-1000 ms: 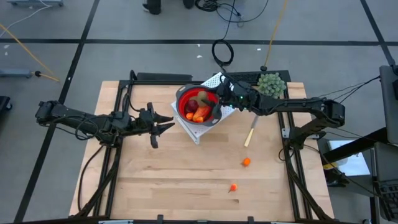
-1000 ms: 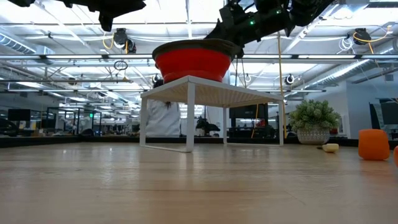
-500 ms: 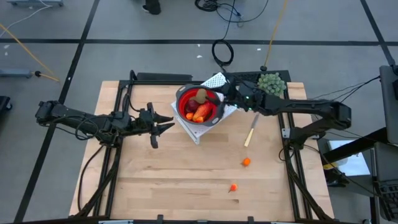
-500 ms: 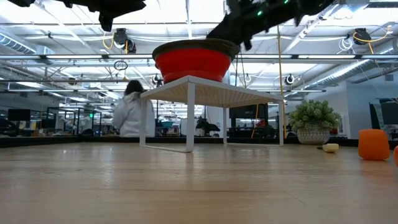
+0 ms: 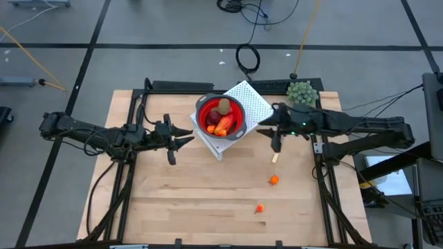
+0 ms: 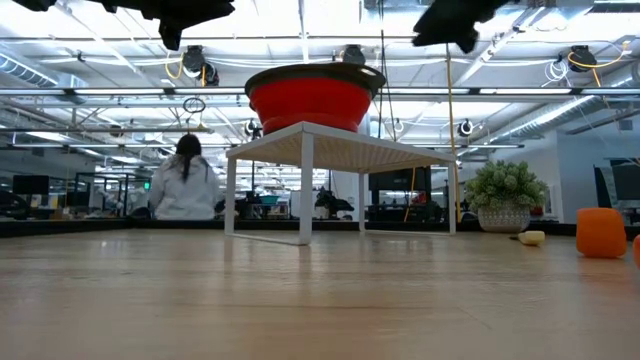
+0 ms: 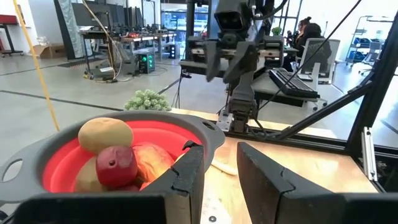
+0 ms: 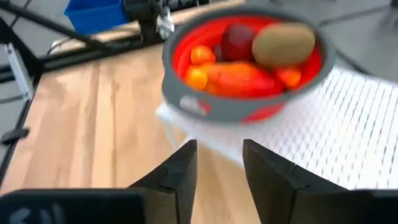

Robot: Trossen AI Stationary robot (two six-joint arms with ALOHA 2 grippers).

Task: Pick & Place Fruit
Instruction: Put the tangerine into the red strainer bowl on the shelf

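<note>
A red bowl (image 5: 221, 116) stands on a white perforated rack (image 5: 250, 100) at the table's far middle. In it lie a brown oval fruit (image 8: 283, 42), a dark red ball (image 7: 115, 167), a longer red-and-yellow piece (image 8: 239, 76) and small orange bits (image 8: 200, 56). Two more orange bits (image 5: 274, 180) (image 5: 259, 207) lie on the table toward its near right. My right gripper (image 5: 265, 127) (image 8: 219, 168) hangs open just right of the rack, above the table, pointing at the bowl. My left gripper (image 5: 187, 136) (image 7: 221, 177) waits open left of the bowl, level with it.
A pale-handled knife (image 5: 275, 156) lies on the table under my right gripper, partly hidden by it. A green bushy plant (image 5: 302, 93) stands at the far right corner. In the low view a person (image 6: 183, 188) shows in the room behind.
My right gripper has drawn back from the bowl's right rim toward the table's right edge and risen, now clear of the rack. The fruit in the bowl has stayed put. The person in the room behind has walked left.
</note>
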